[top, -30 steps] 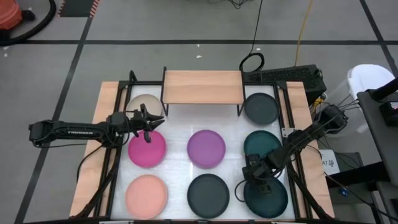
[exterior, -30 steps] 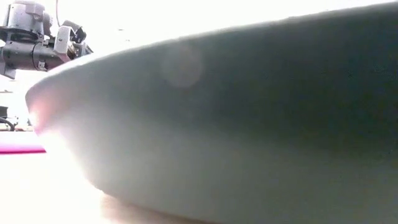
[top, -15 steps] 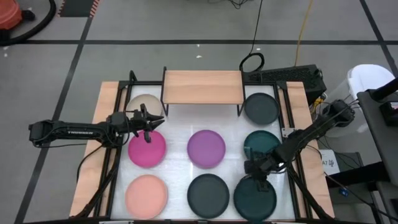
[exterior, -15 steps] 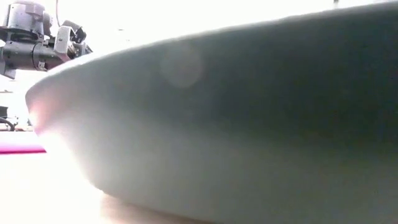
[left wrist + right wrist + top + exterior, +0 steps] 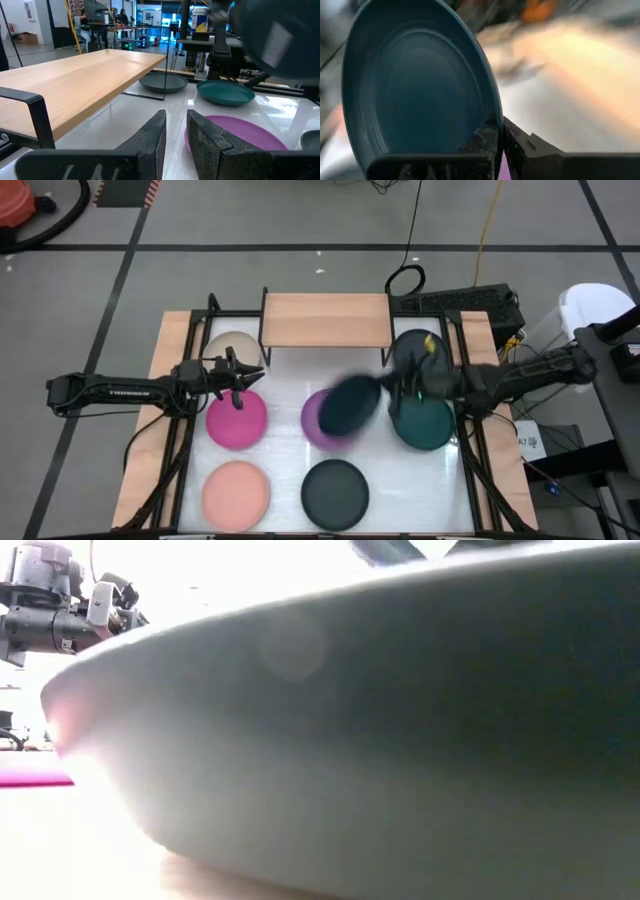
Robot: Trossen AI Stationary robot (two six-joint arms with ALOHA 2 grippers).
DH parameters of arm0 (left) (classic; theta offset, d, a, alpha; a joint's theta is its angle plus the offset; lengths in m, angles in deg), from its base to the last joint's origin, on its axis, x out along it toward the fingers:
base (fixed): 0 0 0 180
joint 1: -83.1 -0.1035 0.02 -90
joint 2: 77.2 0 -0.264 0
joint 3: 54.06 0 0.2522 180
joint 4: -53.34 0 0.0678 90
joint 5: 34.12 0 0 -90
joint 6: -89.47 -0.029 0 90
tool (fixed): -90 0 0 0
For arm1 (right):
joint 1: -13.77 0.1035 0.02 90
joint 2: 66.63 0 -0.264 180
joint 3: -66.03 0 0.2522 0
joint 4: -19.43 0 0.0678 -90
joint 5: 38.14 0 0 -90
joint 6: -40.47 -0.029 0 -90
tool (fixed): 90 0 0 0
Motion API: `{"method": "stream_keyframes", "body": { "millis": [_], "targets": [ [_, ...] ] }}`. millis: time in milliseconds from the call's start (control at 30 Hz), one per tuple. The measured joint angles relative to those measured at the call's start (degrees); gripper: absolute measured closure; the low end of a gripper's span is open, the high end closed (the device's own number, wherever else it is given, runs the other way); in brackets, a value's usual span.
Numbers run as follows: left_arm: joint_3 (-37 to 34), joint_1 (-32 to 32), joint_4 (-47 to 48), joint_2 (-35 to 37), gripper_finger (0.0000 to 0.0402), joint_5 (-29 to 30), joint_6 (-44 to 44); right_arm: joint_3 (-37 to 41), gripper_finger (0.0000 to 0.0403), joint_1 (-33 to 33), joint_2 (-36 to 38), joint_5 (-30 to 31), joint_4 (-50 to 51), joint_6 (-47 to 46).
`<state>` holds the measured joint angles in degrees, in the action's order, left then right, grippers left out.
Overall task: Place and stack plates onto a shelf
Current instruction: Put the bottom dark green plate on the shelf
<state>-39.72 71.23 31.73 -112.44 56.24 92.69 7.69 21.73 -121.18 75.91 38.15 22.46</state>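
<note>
Right gripper (image 5: 499, 137): fingers clamped on the rim of a dark teal plate (image 5: 349, 407), lifted above the purple plate (image 5: 318, 423).
Left gripper (image 5: 237, 377): fingers slightly apart, empty, over the magenta plate (image 5: 236, 420).
Shelf (image 5: 326, 320): bare, at the worktop's far edge.

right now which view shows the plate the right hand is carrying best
The right wrist view: the dark teal plate fills it sharply, its rim pinched in the right hand. The high view shows it blurred over the purple plate. The left wrist view catches a blurred edge.
</note>
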Motion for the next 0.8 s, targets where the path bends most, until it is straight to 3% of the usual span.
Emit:
{"method": "stream_keyframes", "body": {
  "millis": [200,367,567,667,800],
  "targets": [
    [0.00,0.01,0.00,0.02,0.0321,-0.02,0.00,-0.09,0.0402,-19.30,-2.80,-2.80,-27.12,3.54],
    [0.00,0.00,-0.02,0.02,0.0321,0.03,0.00,-1.93,0.0402,-32.27,-8.73,-5.34,-37.60,-1.04],
    [0.01,0.00,-0.01,0.02,0.0321,0.05,0.01,-13.38,0.0403,-40.78,-22.89,-20.90,-34.22,-10.33],
    [0.00,0.01,0.00,0.01,0.0321,0.04,0.01,-23.04,0.0403,-42.05,-30.79,-26.20,-25.76,-10.07],
    [0.00,0.01,0.00,0.00,0.0321,0.03,0.00,-34.16,0.0403,-42.46,-39.54,-28.83,-12.39,-6.00]
  ]
}}
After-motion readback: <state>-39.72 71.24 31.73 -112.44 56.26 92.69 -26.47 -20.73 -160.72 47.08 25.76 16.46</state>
